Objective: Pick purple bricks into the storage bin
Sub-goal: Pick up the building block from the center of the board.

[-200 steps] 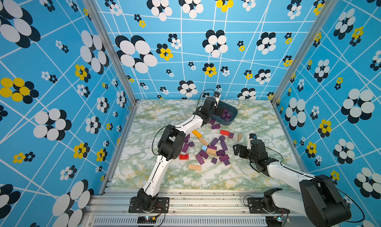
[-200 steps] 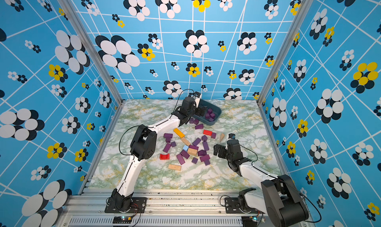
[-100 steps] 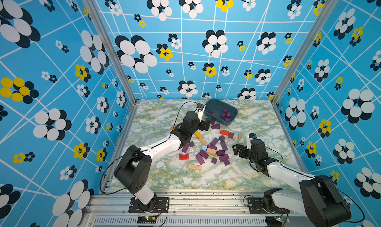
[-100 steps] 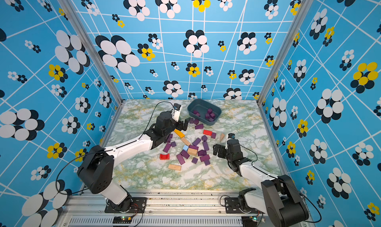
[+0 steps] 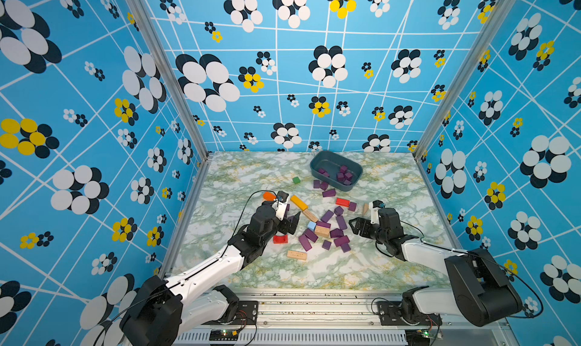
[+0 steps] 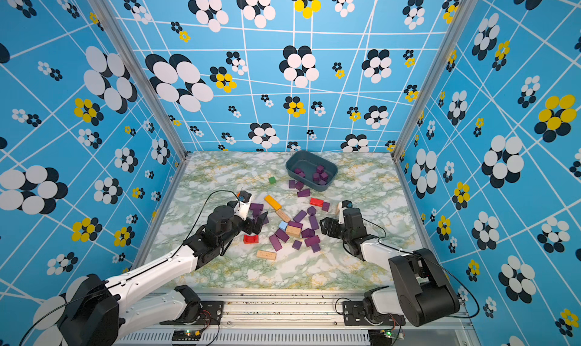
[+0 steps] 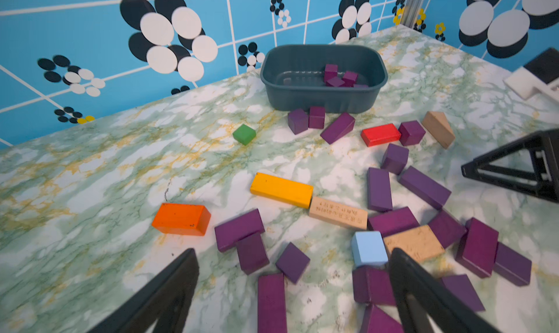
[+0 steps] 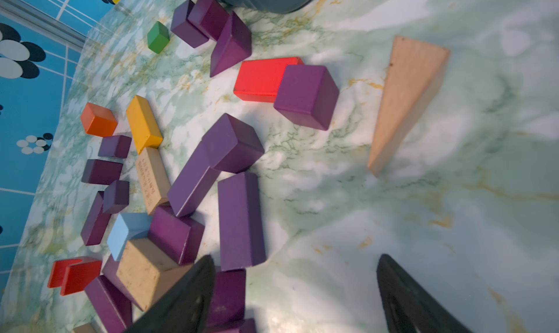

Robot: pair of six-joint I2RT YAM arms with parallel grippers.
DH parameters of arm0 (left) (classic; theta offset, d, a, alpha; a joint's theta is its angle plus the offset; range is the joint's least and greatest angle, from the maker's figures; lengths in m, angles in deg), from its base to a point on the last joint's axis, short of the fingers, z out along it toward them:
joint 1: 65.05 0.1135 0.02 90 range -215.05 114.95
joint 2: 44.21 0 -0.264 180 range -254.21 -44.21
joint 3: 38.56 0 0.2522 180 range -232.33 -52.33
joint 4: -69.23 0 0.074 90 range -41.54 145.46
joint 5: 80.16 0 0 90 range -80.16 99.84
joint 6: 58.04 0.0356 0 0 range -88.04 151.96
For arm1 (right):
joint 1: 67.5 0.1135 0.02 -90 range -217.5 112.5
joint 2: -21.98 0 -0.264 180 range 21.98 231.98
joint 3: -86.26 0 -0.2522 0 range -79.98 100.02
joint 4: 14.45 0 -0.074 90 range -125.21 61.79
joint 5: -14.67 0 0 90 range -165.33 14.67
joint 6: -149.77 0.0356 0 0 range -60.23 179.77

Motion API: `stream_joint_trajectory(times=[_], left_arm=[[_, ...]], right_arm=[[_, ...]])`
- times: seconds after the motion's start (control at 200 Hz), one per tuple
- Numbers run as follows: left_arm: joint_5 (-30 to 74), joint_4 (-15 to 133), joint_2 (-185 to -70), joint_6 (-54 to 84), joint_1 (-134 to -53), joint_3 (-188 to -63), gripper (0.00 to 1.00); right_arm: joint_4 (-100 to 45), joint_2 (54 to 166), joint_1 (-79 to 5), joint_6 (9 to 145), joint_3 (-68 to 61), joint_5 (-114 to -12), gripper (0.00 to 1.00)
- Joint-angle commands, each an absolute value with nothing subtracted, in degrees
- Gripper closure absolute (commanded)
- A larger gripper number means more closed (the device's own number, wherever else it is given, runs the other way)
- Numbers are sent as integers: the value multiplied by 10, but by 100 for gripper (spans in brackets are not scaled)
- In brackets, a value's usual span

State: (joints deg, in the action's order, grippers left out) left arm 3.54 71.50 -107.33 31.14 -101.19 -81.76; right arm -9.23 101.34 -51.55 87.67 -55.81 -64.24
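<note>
The light is bright and even in both top views and comes from above. The tabletop (image 5: 314, 275) shows only short, soft shadows under the arms and blocks. The walls (image 5: 94, 108) bend at the picture edges, as a wide lens makes. In the left wrist view the left fingers (image 7: 172, 286) are blurred, and the nearest purple bricks (image 7: 271, 301) look soft. In the right wrist view the right fingers (image 8: 190, 295) are out of focus, and part of the tabletop looks washed out.
</note>
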Motion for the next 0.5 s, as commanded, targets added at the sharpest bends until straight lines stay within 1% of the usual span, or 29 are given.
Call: stream_joint_trajectory(times=[0.0, 0.125, 0.245, 0.32, 0.495], left_arm=[[61, 761, -1049, 312, -1013, -776, 1], [76, 827, -1020, 315, -1013, -716, 0], [47, 885, -1012, 300, -1012, -676, 1], [48, 864, -1012, 292, -1012, -683, 1], [70, 866, -1030, 281, -1012, -689, 1]], right_arm=[[-92, 1028, -514, 869, -528, -630, 16], [-135, 1032, -508, 844, -501, -655, 18], [-172, 1044, -499, 818, -471, -704, 18], [-184, 1062, -497, 813, -451, -715, 18], [-229, 1099, -473, 796, -383, -720, 18]])
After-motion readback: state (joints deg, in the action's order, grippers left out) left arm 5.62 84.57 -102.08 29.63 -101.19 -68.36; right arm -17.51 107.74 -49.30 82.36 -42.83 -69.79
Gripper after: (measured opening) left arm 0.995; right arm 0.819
